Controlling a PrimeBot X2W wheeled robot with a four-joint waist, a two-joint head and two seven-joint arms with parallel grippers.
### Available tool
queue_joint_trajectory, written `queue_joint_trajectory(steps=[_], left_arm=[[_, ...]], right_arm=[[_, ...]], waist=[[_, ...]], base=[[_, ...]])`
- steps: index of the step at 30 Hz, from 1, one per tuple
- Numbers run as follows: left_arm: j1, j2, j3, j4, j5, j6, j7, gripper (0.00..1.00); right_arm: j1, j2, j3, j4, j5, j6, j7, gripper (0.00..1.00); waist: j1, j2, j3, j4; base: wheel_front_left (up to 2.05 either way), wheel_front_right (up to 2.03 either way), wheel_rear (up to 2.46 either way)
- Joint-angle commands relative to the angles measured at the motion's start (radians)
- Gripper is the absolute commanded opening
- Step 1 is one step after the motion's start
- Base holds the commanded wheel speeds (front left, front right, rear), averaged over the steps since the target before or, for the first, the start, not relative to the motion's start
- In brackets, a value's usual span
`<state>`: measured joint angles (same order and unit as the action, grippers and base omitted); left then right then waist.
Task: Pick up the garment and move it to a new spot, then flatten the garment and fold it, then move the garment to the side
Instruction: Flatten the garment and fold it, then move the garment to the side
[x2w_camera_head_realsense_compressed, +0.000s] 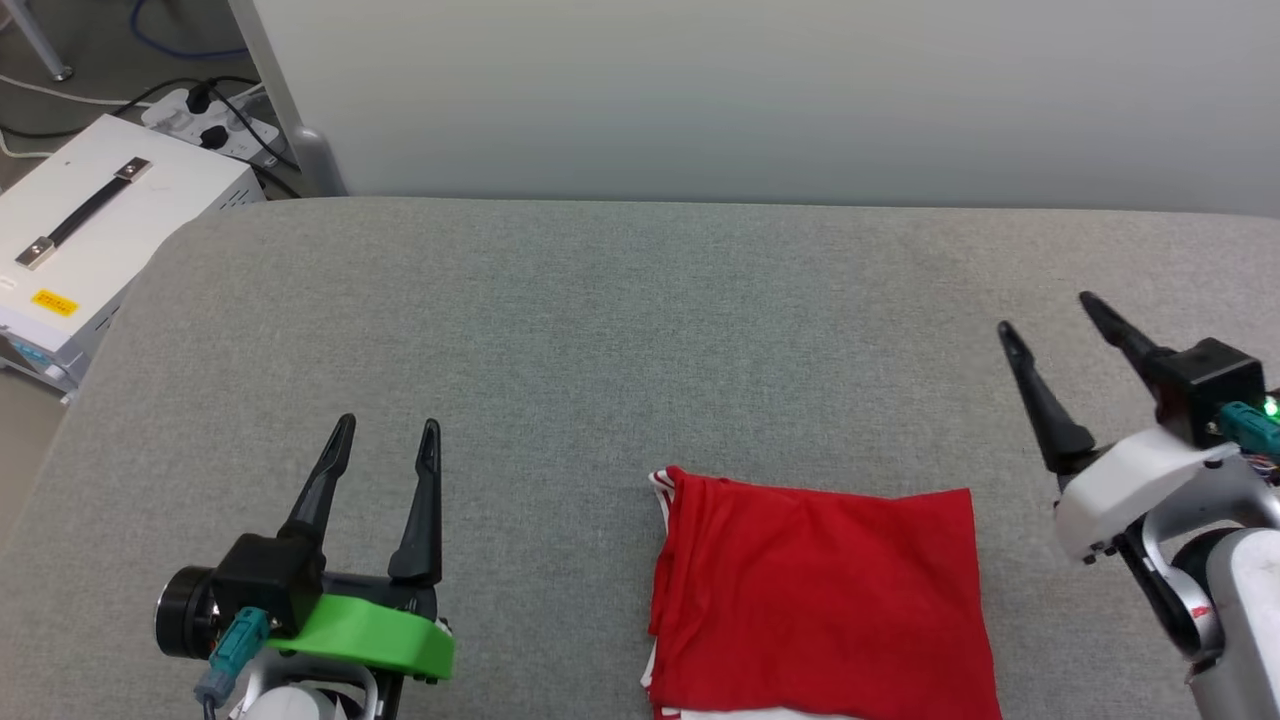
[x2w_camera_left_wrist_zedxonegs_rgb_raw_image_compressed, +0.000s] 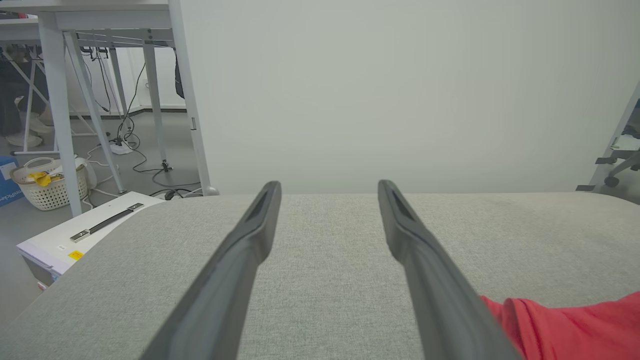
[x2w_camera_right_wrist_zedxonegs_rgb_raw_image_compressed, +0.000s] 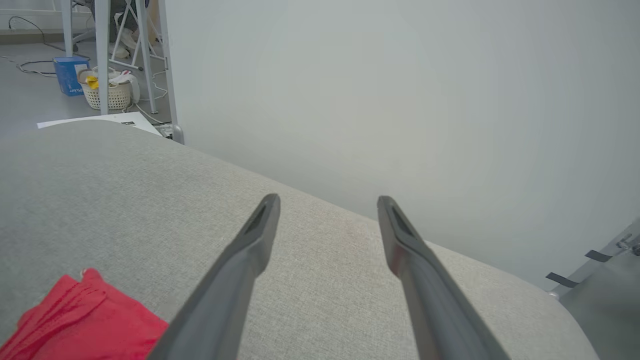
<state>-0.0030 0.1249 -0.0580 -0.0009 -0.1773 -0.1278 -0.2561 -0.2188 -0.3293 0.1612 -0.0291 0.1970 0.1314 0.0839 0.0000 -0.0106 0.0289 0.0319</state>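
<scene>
We see a folded shirt (x2w_camera_head_realsense_compressed: 820, 600) lying free
Head view: on the grey cushion (x2w_camera_head_realsense_compressed: 600, 330), left gripper (x2w_camera_head_realsense_compressed: 388, 423) and right gripper (x2w_camera_head_realsense_compressed: 1045, 314) clear of it. Left wrist: our fingers (x2w_camera_left_wrist_zedxonegs_rgb_raw_image_compressed: 250, 240) spread, shirt lower right. Right wrist: fingers spread, shirt lower left

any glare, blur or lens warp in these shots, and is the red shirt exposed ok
Head view: soft even light, no glare, garment crisp. Left wrist view: desk legs look tilted, likely wide-angle warp; left gripper fingers go soft near the lens. Right wrist view: garment looks paler, pinker.
</scene>
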Motion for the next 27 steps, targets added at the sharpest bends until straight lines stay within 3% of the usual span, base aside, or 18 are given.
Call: queue_joint_trajectory(steps=[1,9,16,23,27], left_arm=[[-0.006,-0.002,-0.001,-0.001,-0.005,-0.003,-0.006,1.00],[0.004,-0.018,-0.003,-0.006,-0.016,-0.003,-0.006,1.00],[0.015,-0.024,-0.014,-0.004,-0.016,-0.003,-0.006,1.00],[0.009,-0.021,-0.023,-0.010,-0.015,-0.003,-0.006,1.00],[0.002,-0.017,-0.030,-0.009,-0.017,-0.003,-0.006,1.00]], right_arm=[[0.012,-0.002,-0.026,0.007,-0.023,-0.001,-0.028,1.00],[0.119,0.060,-0.184,-0.009,-0.034,-0.001,-0.139,1.00],[0.185,0.112,-0.212,-0.030,-0.032,-0.001,-0.160,1.00],[0.196,0.121,-0.206,-0.046,-0.005,-0.001,-0.127,1.00],[0.224,0.125,-0.182,-0.056,0.034,-0.001,-0.030,1.00]], waist=[[0.0000,0.0106,0.007,-0.005],[0.0000,0.0106,0.020,-0.010],[0.0000,0.0106,0.020,-0.015],[0.0000,0.0106,0.030,-0.013],[0.0000,0.0106,0.047,-0.007]], base=[[0.00,0.00,0.00],[0.00,0.00,0.00],[0.00,0.00,0.00],[0.00,0.00,0.00],[0.00,0.00,0.00]])
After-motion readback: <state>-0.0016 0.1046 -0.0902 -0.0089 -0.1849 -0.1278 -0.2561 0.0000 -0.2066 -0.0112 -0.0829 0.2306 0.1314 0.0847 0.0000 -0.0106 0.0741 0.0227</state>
